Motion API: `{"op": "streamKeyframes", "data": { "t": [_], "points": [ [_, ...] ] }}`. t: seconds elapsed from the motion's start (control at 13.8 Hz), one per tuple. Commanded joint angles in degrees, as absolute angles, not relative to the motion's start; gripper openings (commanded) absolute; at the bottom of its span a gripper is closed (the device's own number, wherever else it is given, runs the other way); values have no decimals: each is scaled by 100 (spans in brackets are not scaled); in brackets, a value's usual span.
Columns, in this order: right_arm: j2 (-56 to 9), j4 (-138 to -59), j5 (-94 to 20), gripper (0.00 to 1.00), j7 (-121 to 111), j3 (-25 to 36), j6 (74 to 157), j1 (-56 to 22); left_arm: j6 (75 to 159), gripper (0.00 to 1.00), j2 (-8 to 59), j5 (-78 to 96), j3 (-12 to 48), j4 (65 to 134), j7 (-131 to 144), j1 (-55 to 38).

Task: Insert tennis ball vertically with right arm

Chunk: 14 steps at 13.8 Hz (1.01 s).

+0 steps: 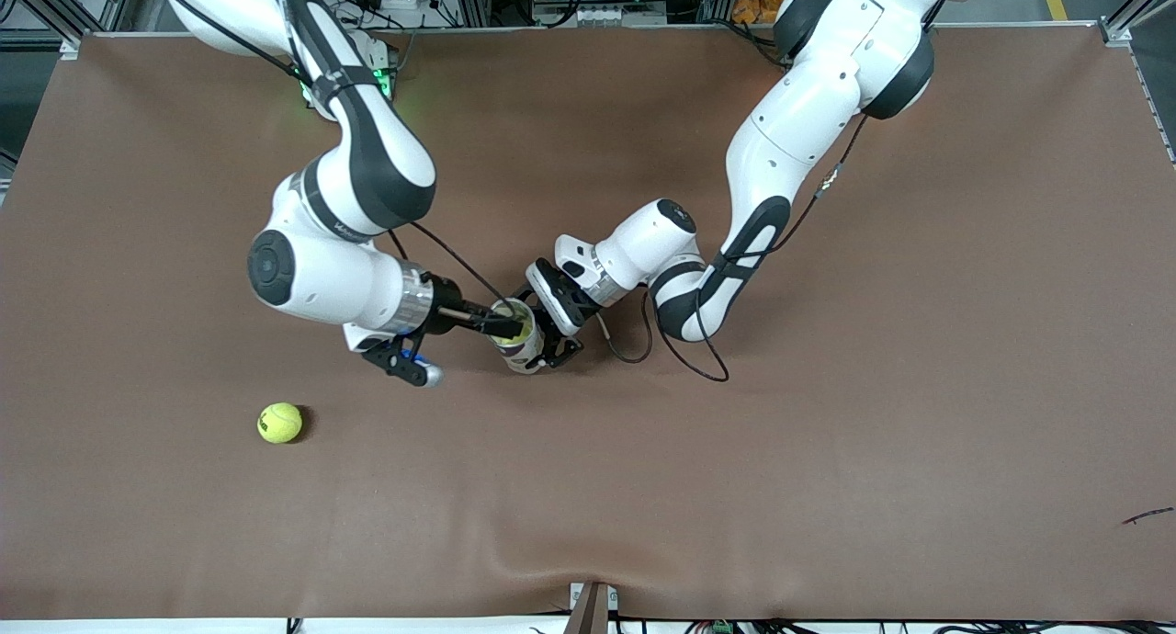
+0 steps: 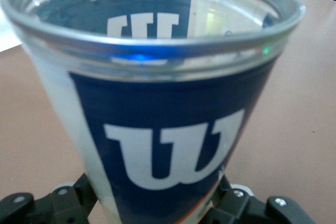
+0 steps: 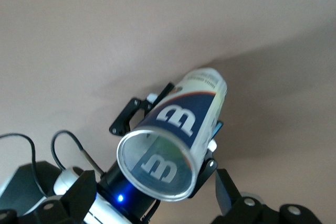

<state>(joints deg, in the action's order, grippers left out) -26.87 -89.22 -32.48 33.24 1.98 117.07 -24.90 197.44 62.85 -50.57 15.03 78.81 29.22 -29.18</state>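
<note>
The tennis ball (image 1: 279,423) is lying loose on the brown table (image 1: 827,478), toward the right arm's end and nearer the front camera than the can. It is sitting well apart from both arms. A dark print is showing on the ball, but it cannot be read.

The right end effector (image 1: 503,323) is hanging over the mouth of the tennis ball can (image 1: 525,351), its slim black fingers pointing at the rim. In the right wrist view its two fingers are standing apart with nothing gripped between them, so it is open.

The left end effector (image 1: 544,347) is clamping the can by its lower body, one finger (image 2: 63,203) on each side. The can is pointing mouth up and leaning slightly.

Only the front view is showing the loose ball and a yellow-green colour inside the can's mouth. Whether that is a ball cannot be told. The right wrist view is looking down into the mouth, where just a faint green tint is showing. The left wrist view is filling almost entirely with the can's clear wall and rim.

The can is sitting mid-table, with wide bare cloth all around it and far from every table edge. A small dark mark (image 1: 1148,515) is lying near the edge at the left arm's end.

The can is wearing a dark blue label with a large white Wilson "W". Small print near its base is too fine to read.
</note>
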Motion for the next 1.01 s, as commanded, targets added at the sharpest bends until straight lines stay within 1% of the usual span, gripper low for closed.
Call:
{"op": "streamKeyframes", "data": {
  "t": [0.0,0.14,0.36,0.51,0.72,0.79,0.94],
  "points": [
    [-2601,-8921,-2982,100,2825,149,11567,-1996,19846,87,6346,-5229,1485,7787,2979,-2883],
    [-2706,-8921,-2481,100,1982,141,11452,-1619,19846,87,6346,-5229,1485,7787,2979,-2874],
    [-2987,-8834,-2338,100,506,149,11452,-1118,19889,87,6328,-5229,1485,7787,2979,-2874],
    [-3408,-8667,-2189,100,-522,141,11487,-758,19925,87,6328,-5238,1485,7796,2979,-2874],
    [-4033,-8184,-2153,100,-2218,149,11531,-335,19925,87,6337,-5238,1485,7796,2979,-2874],
    [-4147,-8122,-2119,100,-2615,149,11653,-290,19925,87,6328,-5238,1485,7796,2979,-2874],
    [-4306,-8121,-1716,100,-3354,149,12196,-211,19925,87,6319,-5238,1485,7787,2979,-2857]
  ]
}}
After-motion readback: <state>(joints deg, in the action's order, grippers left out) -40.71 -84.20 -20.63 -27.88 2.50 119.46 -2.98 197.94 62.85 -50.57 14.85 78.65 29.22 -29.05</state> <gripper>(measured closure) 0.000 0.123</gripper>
